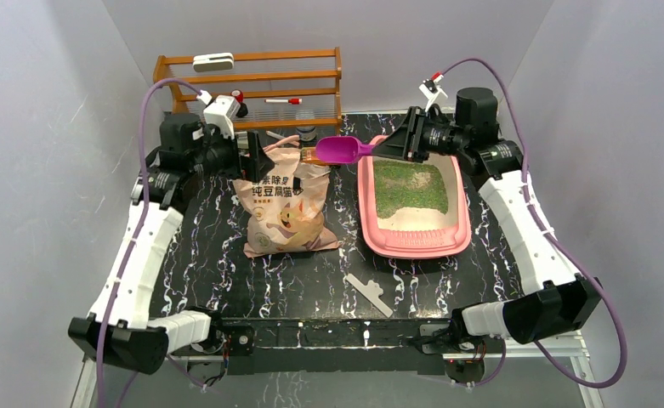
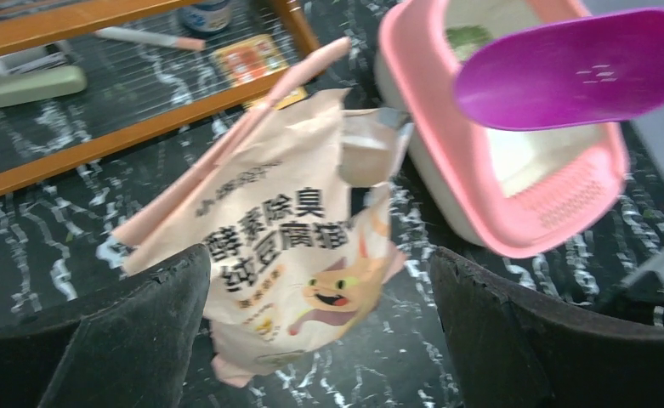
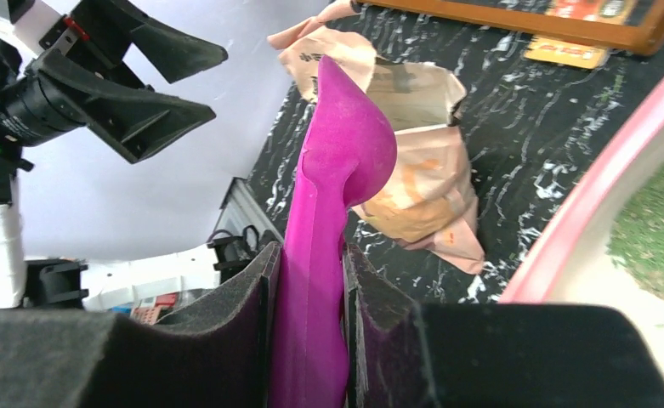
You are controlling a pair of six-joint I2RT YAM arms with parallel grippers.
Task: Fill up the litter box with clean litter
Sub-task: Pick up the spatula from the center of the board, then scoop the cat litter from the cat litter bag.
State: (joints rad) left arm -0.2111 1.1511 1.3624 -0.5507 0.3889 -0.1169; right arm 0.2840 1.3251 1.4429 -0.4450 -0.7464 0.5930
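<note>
Purple scoop clamped in right pincer; left pincer gapes wide, seemingly empty

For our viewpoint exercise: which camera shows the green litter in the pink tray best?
The top view: it looks down into the litter box, showing green litter across its far half. The left wrist view shows only a green speck beside the purple scoop; the right wrist view catches one patch at the picture's edge.
</note>
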